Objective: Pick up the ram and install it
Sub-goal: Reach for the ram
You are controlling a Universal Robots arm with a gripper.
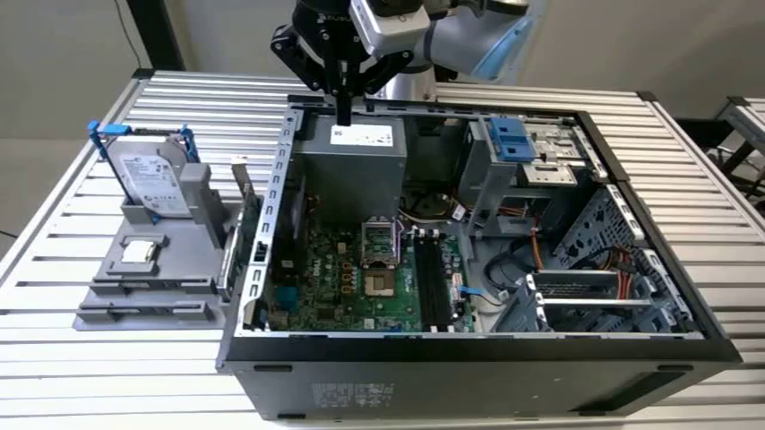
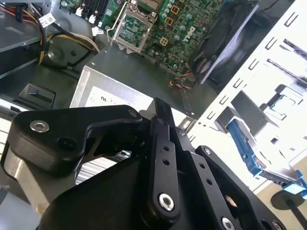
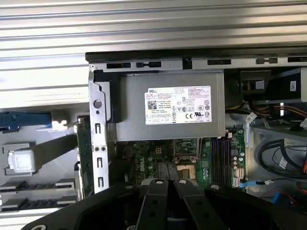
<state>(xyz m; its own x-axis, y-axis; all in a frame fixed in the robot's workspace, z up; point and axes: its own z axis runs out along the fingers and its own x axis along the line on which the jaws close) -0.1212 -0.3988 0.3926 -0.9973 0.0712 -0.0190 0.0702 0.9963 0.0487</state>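
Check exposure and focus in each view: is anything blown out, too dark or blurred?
Exterior view: uneven light, table slats blown out in places, computer case interior shadowed but legible. Second wrist view: chassis wall blown out to white; gripper dark and close up front. First wrist view: table slats bright, power supply label sharp.

White printed label (image 3: 178, 105) — on the power supply (image 3: 132, 112), small print illegible
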